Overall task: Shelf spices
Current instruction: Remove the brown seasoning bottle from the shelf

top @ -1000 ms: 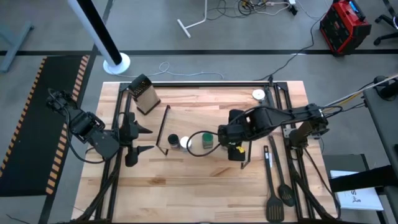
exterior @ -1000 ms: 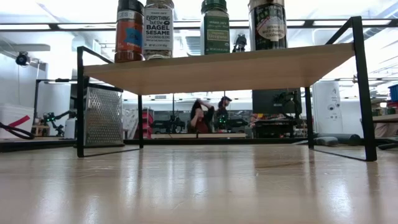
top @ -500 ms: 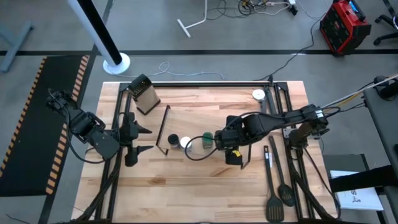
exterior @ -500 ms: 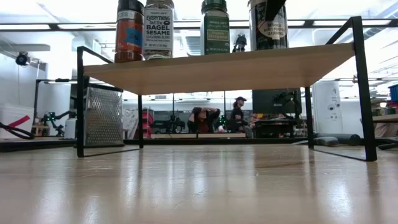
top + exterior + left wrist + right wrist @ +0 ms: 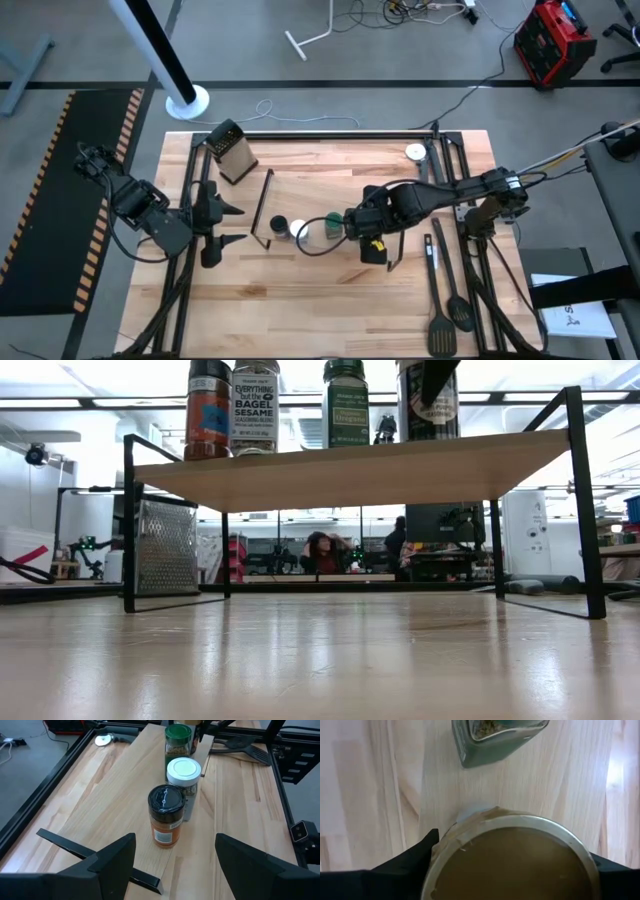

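Observation:
The shelf is a light-wood board on black frame ends, seen from the side in the low view. Four jars stand on it in a row: black lid, white lid, green lid, and the wider tan-lidded jar under my right gripper, which is shut on it. My left gripper waits open at the shelf's left end, facing the row. My right gripper holds the tan-lidded jar at its top, the lid's rim lying between the two fingers. It comes from above, pointing down. One finger shows slanting in front of the jar's upper part. The jar stands upright with its base on the shelf.
A box grater stands beyond the shelf's far-left corner. A pizza cutter with a pale wheel lies near the far right edge, and dark spatulas lie at the near right. A person shows in the room behind.
My right gripper has come down onto the tan-lidded jar, and one of its fingers has come into the low view in front of the tan-lidded jar. The jars have stayed standing on the shelf.

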`<state>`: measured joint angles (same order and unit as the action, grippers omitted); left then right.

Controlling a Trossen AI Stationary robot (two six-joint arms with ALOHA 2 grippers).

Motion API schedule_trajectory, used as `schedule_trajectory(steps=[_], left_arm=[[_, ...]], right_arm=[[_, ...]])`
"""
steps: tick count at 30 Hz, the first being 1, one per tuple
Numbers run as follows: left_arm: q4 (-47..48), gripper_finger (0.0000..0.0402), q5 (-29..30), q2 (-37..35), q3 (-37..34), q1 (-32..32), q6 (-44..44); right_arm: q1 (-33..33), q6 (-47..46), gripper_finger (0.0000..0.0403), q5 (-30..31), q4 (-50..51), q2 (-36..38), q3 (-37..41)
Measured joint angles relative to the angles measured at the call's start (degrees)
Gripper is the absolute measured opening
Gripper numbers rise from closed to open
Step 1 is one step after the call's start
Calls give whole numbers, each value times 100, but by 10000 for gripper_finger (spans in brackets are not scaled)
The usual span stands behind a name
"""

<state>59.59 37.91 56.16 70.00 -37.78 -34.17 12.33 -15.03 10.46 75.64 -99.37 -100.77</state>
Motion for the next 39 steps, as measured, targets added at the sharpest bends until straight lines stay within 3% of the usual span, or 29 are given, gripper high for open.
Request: schedule_trajectory(steps=[7, 14, 21, 29, 39], left_arm=[[2, 263, -1, 0, 0, -2, -25], [4, 263, -2, 0, 0, -2, -68], [-304, 263, -9, 114, 0, -19, 342], [-769, 263, -116, 323, -2, -19, 688], [-736, 263, -180, 512, -2, -144, 425]], right_arm=[[-13, -42, 259, 216, 143, 124, 24], [65, -344, 259, 175, 148, 700, -84], [876, -454, 259, -77, -445, 951, -118], [1876, -783, 259, -114, -1059, 574, -119], [2438, -1209, 259, -6, -1653, -240, -120]])
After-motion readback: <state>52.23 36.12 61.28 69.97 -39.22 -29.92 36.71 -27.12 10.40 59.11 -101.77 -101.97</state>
